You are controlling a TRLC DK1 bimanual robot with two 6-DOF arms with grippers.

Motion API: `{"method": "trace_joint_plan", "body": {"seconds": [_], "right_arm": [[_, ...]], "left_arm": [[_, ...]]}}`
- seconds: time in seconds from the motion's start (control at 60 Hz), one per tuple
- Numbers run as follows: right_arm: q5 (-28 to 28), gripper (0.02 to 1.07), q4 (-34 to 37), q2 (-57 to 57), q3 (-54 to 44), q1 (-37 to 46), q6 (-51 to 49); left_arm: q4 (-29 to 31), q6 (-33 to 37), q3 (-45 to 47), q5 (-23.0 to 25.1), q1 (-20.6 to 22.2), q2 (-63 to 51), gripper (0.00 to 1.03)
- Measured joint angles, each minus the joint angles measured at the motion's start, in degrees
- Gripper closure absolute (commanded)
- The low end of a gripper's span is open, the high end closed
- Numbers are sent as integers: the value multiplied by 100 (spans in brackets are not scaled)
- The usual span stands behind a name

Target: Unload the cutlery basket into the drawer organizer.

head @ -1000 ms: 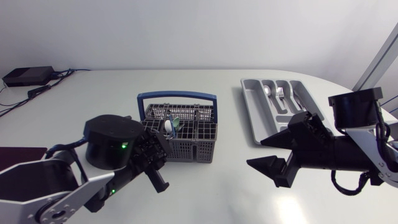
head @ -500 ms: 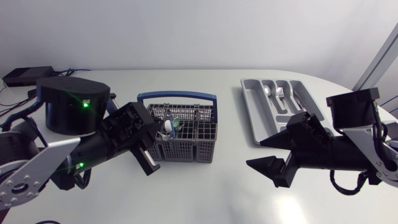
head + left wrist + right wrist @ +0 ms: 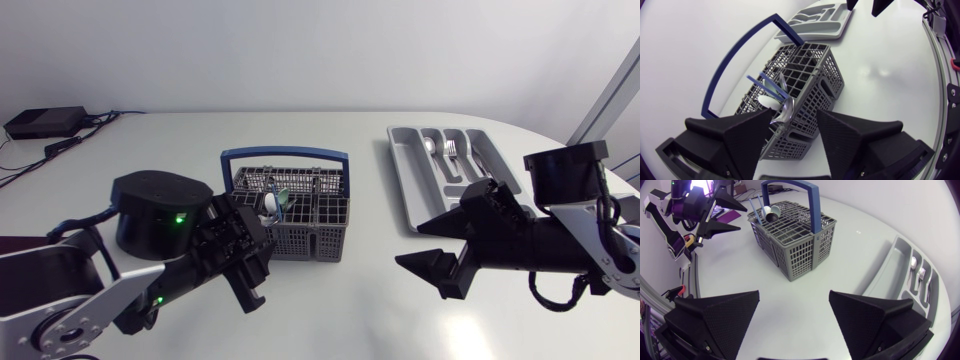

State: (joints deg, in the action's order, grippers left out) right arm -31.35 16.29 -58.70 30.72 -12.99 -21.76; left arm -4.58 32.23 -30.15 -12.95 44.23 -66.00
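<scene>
Nearest on the left, the left pincer (image 3: 795, 117) hangs with its 2 fingers spread wide and nothing between them, just beside the near-left corner of the cutlery basket (image 3: 300, 228). In its wrist view that corner lies ahead of and below the open fingers. On the near right, the right pincer (image 3: 410, 246) is likewise wide and empty, over bare tabletop (image 3: 350, 310) between the basket and the drawer organizer (image 3: 402, 185).

The basket sits mid-tabletop, upright under its blue handle (image 3: 285, 154). Its left end holds a cluster of pieces: a white spoon (image 3: 270, 203), a metal utensil (image 3: 785, 107) and at least 2 blue handles (image 3: 762, 86). The other cells look empty.

Farther off, at the far right, the organizer already carries a spoon (image 3: 430, 148) and a fork (image 3: 450, 151), with what may be 1 more piece in a compartment further right. My judgement: the unloading is partly done, and the cluster in the basket remains.
</scene>
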Motion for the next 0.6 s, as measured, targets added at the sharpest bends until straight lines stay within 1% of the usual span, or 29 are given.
{"method": "trace_joint_plan", "body": {"seconds": [0.133,0.25,0.367,0.483,0.517,0.567,0.6], "right_arm": [[-15,7,2,0,0,4,0],[-24,7,0,0,0,11,0],[-39,7,0,-7,0,35,-20],[-39,7,0,-39,0,37,-22],[-42,7,0,-48,0,37,-22],[-42,7,-2,-59,0,37,-22],[-39,7,-2,-63,0,37,-22]], "left_arm": [[-157,9,0,-87,0,-308,33],[-299,63,-4,-111,0,-437,44],[-398,85,-24,-129,-35,-492,50],[-498,94,-74,-131,-114,-592,63],[-533,105,-83,-131,-138,-621,68],[-568,107,-94,-138,-153,-662,78],[-573,107,-109,-146,-162,-693,81]]}}
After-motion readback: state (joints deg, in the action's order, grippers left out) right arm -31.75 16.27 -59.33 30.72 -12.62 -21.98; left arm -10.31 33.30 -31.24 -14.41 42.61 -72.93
